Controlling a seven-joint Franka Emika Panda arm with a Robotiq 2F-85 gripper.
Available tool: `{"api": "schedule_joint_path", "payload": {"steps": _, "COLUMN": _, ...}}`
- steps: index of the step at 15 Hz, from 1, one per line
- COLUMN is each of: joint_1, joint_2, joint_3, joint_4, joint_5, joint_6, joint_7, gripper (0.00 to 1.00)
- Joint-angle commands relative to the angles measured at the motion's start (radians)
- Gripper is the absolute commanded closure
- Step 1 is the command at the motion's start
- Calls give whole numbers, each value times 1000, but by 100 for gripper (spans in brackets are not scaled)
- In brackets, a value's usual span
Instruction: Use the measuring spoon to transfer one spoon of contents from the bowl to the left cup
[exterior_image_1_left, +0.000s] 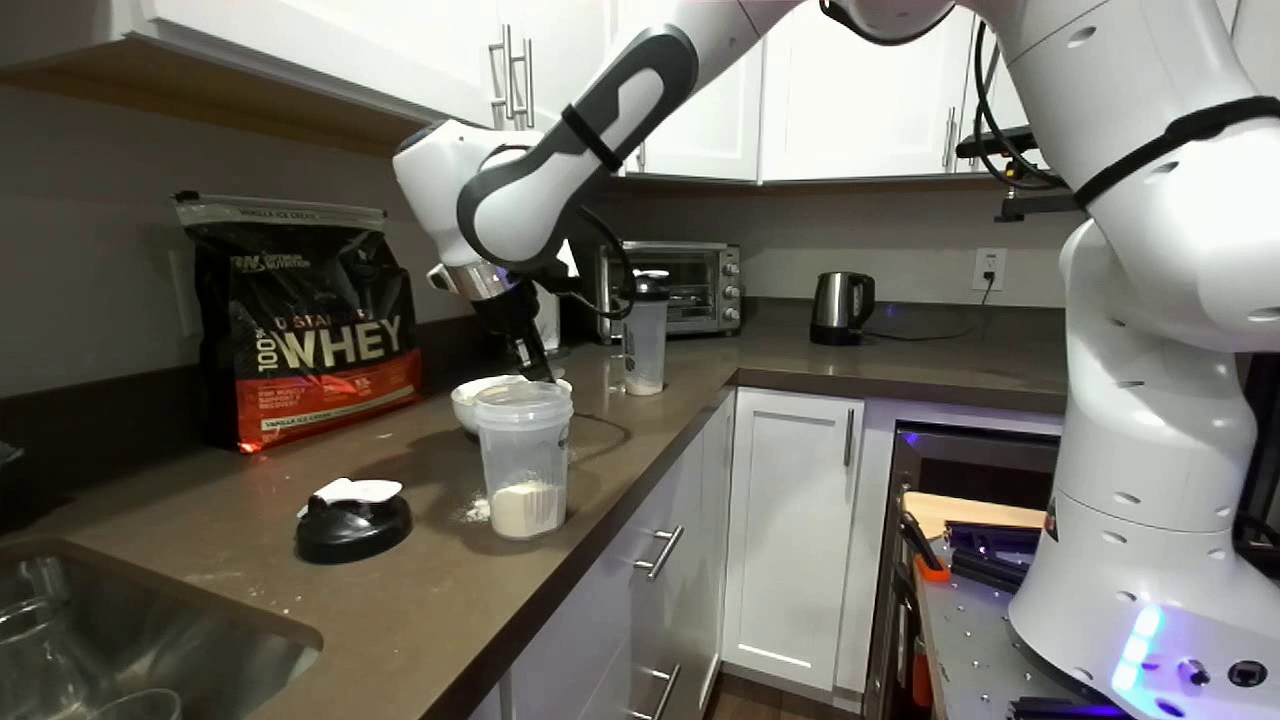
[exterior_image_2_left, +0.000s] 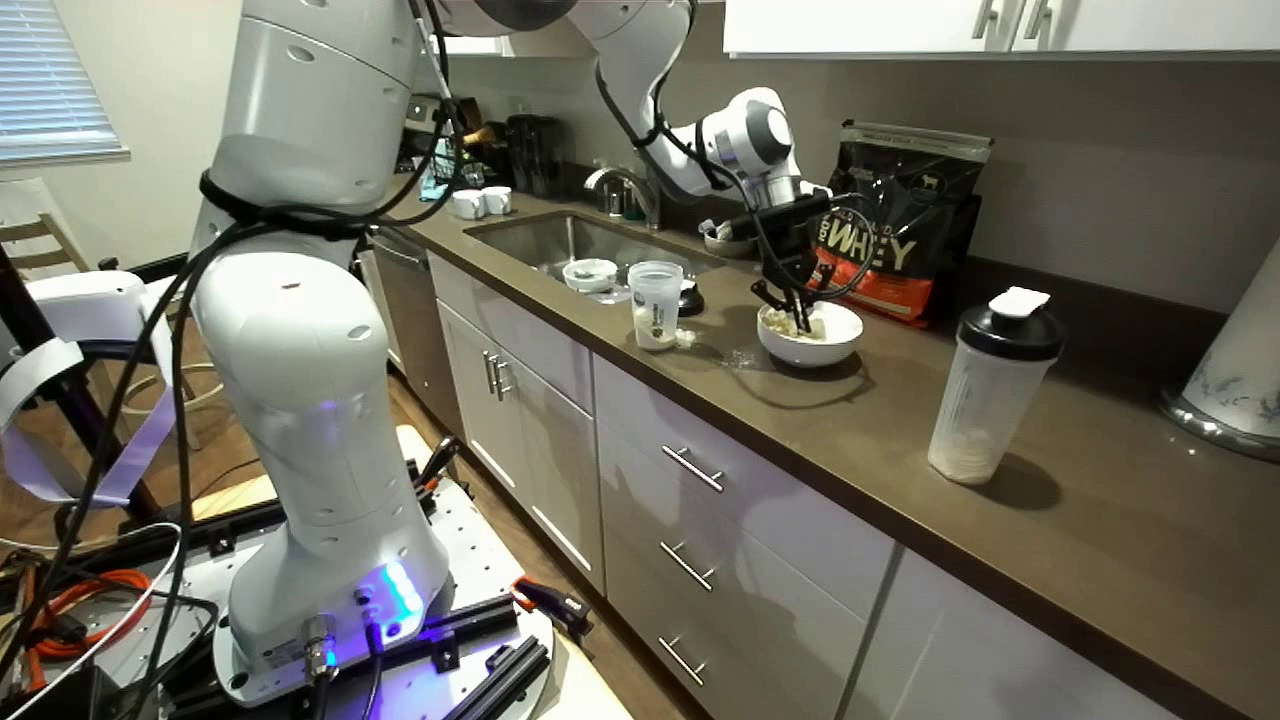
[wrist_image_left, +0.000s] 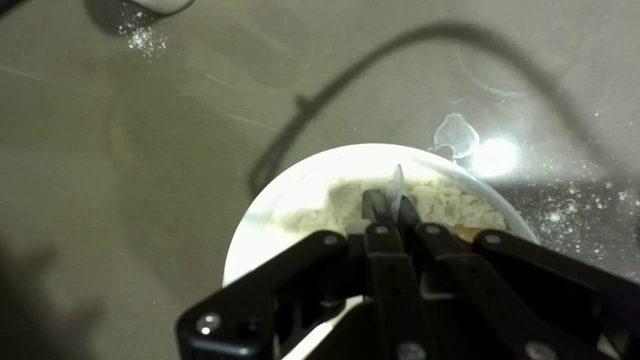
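Note:
The white bowl (exterior_image_2_left: 815, 352) holds pale powder and stands on the counter; it also shows in the wrist view (wrist_image_left: 240, 245) and, partly hidden by a cup, in an exterior view (exterior_image_1_left: 466, 402). My gripper (wrist_image_left: 390, 205) points down into the bowl, with its fingertips at the powder. It is shut on the whitish measuring spoon (wrist_image_left: 396, 187), which shows as a thin piece between the fingertips; the rest of the spoon is hidden. The open translucent left cup (exterior_image_2_left: 656, 300) stands beside the bowl, towards the sink, with powder inside; it also shows in an exterior view (exterior_image_1_left: 525, 455).
A lidded translucent cup (exterior_image_2_left: 995, 390) stands on the bowl's other side. A black lid (exterior_image_1_left: 353, 525) lies near the sink (exterior_image_1_left: 200, 625). A large whey bag (exterior_image_1_left: 310, 320) stands against the wall behind the bowl. Spilled powder (wrist_image_left: 142, 40) lies on the counter (exterior_image_2_left: 860, 440).

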Motion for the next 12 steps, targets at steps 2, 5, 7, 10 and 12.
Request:
{"api": "schedule_joint_path", "payload": {"steps": 2, "joint_1": 9, "joint_2": 23, "joint_3": -3, "joint_4": 55, "joint_5": 55, "joint_6": -47, "joint_7": 30, "gripper": 99}}
{"api": "schedule_joint_path", "payload": {"steps": 5, "joint_1": 12, "joint_2": 29, "joint_3": -5, "joint_4": 68, "joint_5": 67, "joint_6": -54, "joint_7": 41, "gripper": 99}}
{"api": "schedule_joint_path", "payload": {"steps": 7, "joint_1": 14, "joint_2": 31, "joint_3": -5, "joint_4": 72, "joint_5": 74, "joint_6": -57, "joint_7": 44, "gripper": 99}}
{"api": "schedule_joint_path", "payload": {"steps": 10, "joint_1": 17, "joint_2": 32, "joint_3": -4, "joint_4": 78, "joint_5": 86, "joint_6": -68, "joint_7": 49, "gripper": 99}}
{"api": "schedule_joint_path", "payload": {"steps": 12, "joint_1": 18, "joint_2": 31, "joint_3": -2, "joint_4": 79, "joint_5": 93, "joint_6": -74, "joint_7": 52, "gripper": 99}}
